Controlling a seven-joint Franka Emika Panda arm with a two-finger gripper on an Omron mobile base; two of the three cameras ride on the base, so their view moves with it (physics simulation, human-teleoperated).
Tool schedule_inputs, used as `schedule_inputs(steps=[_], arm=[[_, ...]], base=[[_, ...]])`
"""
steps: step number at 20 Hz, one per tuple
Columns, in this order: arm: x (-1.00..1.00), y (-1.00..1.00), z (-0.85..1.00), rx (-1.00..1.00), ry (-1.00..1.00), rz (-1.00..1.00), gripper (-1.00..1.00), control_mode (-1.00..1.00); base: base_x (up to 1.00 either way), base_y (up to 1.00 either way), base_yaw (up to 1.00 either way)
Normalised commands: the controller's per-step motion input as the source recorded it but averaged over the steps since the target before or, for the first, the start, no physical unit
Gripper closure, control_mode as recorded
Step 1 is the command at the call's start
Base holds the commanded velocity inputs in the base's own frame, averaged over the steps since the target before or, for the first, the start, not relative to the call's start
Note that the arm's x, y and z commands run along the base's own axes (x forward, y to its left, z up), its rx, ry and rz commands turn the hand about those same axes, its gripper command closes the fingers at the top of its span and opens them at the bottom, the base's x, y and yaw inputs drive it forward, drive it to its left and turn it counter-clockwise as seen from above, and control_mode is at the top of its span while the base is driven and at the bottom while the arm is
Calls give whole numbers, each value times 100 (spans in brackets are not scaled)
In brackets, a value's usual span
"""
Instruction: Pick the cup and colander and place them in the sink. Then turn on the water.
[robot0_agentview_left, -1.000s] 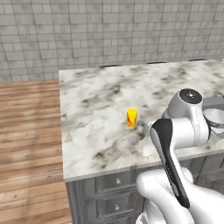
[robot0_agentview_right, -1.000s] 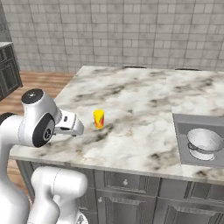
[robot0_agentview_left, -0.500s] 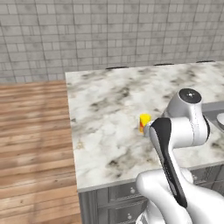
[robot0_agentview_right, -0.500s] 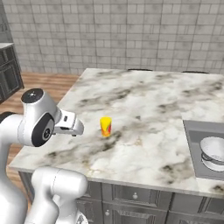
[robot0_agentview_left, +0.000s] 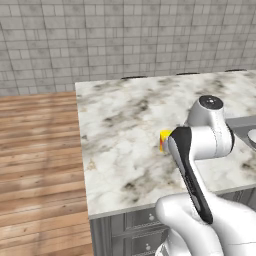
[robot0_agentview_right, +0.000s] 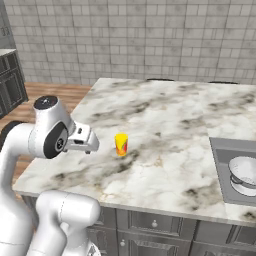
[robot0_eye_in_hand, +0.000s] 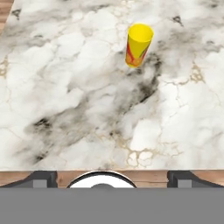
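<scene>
Colander (robot0_agentview_right: 245, 172) sits in the sink (robot0_agentview_right: 220, 150). Cup (robot0_agentview_right: 121, 144) stands upright on the marble counter (robot0_agentview_right: 165, 125), well apart from the sink, untouched. Gripper (robot0_agentview_right: 90, 146) hangs beside the cup, over the counter's near edge, jaws spread wide, holding nothing. In the hand view the cup (robot0_eye_in_hand: 138, 44) lies ahead and off to the right of the finger line.

Assessment: cup pickup is the step in hand; faucet not yet addressed.

Risks: the cup is narrow and light-looking; an off-centre approach could let one finger strike its side and topple or roll it. Closing too high on the tapered wall could squeeze it out. The long carry to the sink invites slip if gripped shallowly.
</scene>
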Motion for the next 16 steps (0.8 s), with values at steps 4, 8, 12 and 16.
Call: schedule_inputs(steps=[4, 8, 12, 16], arm=[[35, -31, 19, 1, 27, 3, -100, -100], [20, -34, 11, 0, 22, 0, -100, -100], [47, -40, -4, 0, 11, 0, -100, -100], [57, -4, -21, -1, 0, 0, -100, -100]], base=[[0, 0, 0], [0, 0, 0], [0, 0, 0], [0, 0, 0]])
